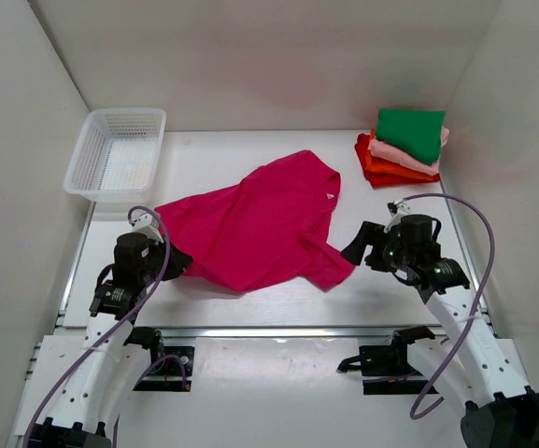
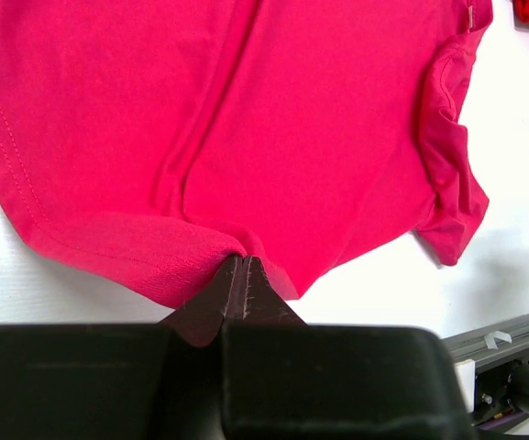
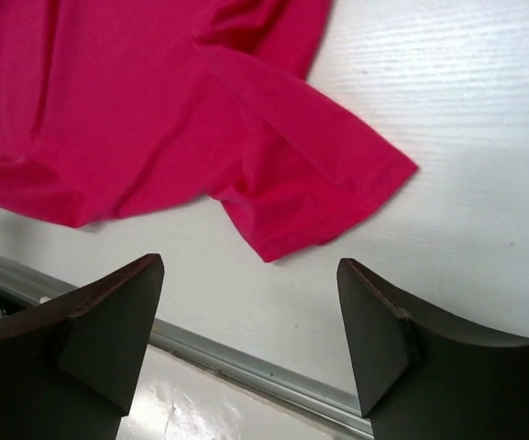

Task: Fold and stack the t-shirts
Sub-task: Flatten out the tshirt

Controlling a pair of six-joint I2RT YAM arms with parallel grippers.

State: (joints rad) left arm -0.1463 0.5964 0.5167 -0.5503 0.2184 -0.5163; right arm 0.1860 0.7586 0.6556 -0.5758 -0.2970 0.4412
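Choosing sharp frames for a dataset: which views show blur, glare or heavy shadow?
Top view: even light, soft shadows, a faint pink tint on the back wall above the pink shirt. Left wrist view: shirt stitching sharp, the shut left tool blurred at its housing. Right wrist view: table grain blurred by motion, the open right tool dark and slightly soft.

The right gripper (image 3: 250,266) stands with its two dark fingers (image 3: 108,330) spread wide and nothing between them; both hang above the white table (image 3: 466,110), just short of the cloth. A magenta t-shirt (image 3: 136,110) fills the upper left, lying loosely with soft folds; its short sleeve (image 3: 328,183) reaches out to the right, the hem flat on the table. A pale metal rail (image 3: 246,367) runs along the table's near edge below the fingers.
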